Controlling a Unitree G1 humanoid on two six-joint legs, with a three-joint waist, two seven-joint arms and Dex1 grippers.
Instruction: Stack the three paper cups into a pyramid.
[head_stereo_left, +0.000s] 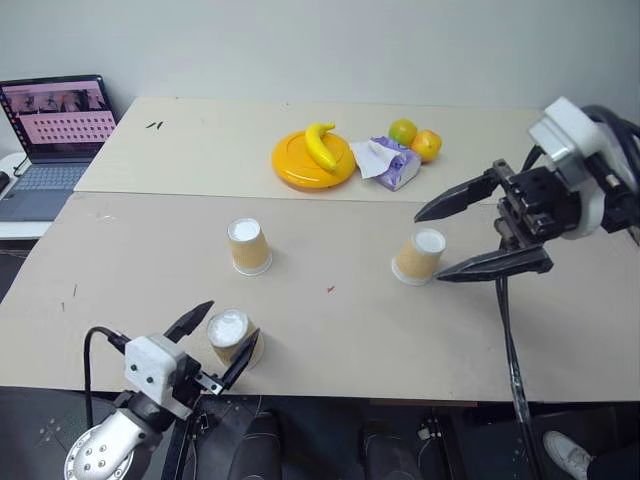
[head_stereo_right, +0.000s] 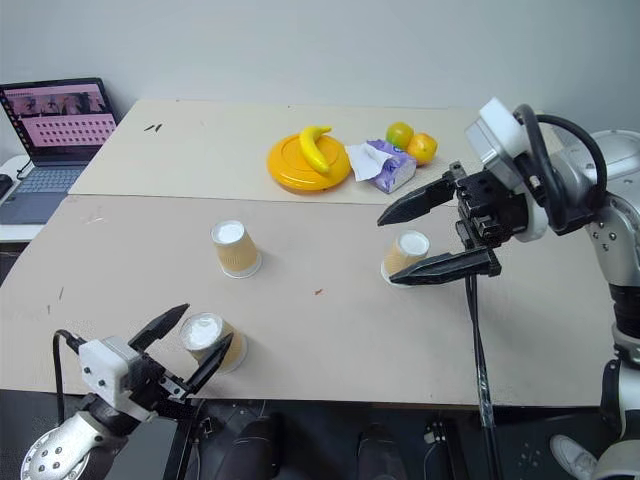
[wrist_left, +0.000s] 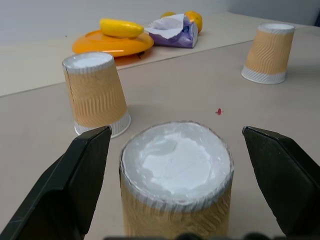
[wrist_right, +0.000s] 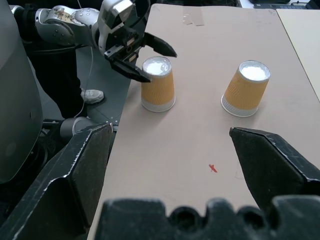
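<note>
Three small tapered paper cups with ribbed tan-orange sides stand upside down, white ends up, apart on the beige table (head_stereo_left: 330, 340): near-edge cup (head_stereo_left: 231, 336), middle cup (head_stereo_left: 248, 245), right cup (head_stereo_left: 420, 256). The left gripper (head_stereo_left: 212, 347) brackets the near-edge cup, jaws wide; the right gripper (head_stereo_left: 445, 240) hangs spread beside the right cup.

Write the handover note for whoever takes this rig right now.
Left claw: open, fingers either side of the near paper cup at the table's front edge, not closed on it.
Right claw: open, empty, raised beside the right paper cup.
The middle paper cup stands alone. All three upside down, apart.
Done: nothing stacked.
Left: set two cups side by side, then place the third on top.
</note>
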